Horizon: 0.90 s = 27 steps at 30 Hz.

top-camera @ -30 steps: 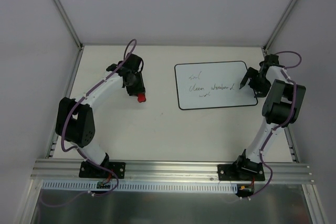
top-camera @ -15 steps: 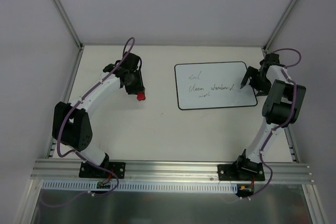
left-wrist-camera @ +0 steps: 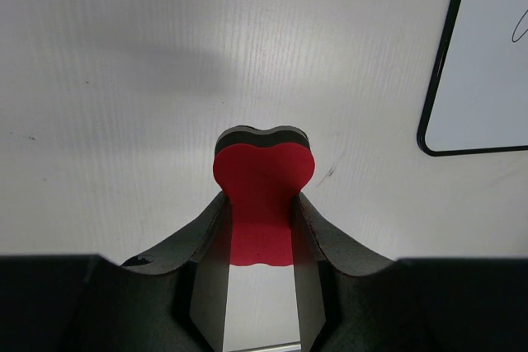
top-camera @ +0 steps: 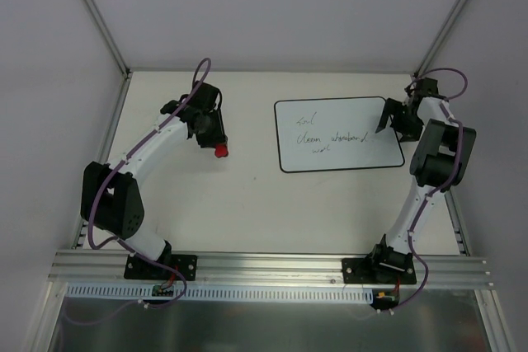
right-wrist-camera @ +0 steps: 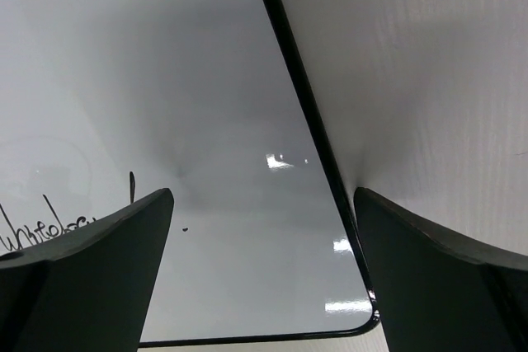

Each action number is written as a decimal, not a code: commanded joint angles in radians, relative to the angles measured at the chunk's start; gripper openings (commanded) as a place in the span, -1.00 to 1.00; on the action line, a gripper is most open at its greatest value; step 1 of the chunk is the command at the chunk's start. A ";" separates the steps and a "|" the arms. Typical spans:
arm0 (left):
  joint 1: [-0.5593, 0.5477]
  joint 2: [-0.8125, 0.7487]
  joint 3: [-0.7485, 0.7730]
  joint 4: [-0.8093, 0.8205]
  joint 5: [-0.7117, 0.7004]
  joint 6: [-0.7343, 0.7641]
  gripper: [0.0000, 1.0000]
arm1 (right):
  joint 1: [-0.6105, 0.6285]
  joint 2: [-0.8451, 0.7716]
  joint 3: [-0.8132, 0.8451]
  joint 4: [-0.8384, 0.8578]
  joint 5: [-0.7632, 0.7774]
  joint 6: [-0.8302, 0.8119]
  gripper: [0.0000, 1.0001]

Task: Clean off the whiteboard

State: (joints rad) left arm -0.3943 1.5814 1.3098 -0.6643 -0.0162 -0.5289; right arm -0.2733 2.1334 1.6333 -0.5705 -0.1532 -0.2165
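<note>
The whiteboard (top-camera: 338, 133) lies flat right of the table's middle, with faint dark handwriting on it. Its left edge shows in the left wrist view (left-wrist-camera: 487, 55), and its corner fills the right wrist view (right-wrist-camera: 190, 121). My left gripper (top-camera: 216, 146) is shut on the red bone-shaped eraser (top-camera: 221, 152), held well above the table left of the board; the eraser's red head (left-wrist-camera: 263, 195) sticks out past the fingers. My right gripper (top-camera: 386, 121) is open and empty, low over the board's right edge, one finger (right-wrist-camera: 91, 261) over the board and the other over the table.
The table is beige with metal rails along its left (top-camera: 103, 154) and right sides and white walls behind. The arm bases (top-camera: 161, 265) sit on the aluminium rail at the near edge.
My right gripper has moved a little toward the back along the board's right edge. My left gripper with the eraser has barely shifted, while its elbow has swung slightly to the left.
</note>
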 commanded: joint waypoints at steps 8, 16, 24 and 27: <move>-0.012 -0.001 0.037 -0.014 0.001 0.044 -0.63 | 0.008 0.026 0.043 -0.117 -0.057 -0.015 0.68; -0.012 -0.001 0.052 -0.014 0.004 0.069 -0.63 | 0.092 -0.030 -0.041 -0.164 -0.031 -0.006 0.42; -0.021 0.025 0.095 -0.014 0.013 0.107 -0.63 | 0.207 -0.135 -0.207 -0.163 0.020 0.039 0.38; -0.034 0.043 0.118 -0.012 0.013 0.124 -0.63 | 0.262 -0.174 -0.265 -0.163 0.053 0.061 0.38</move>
State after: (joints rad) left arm -0.4088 1.6051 1.3804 -0.6689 -0.0082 -0.4507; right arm -0.0715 2.0083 1.4384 -0.6319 -0.0605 -0.2226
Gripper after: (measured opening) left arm 0.298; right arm 0.696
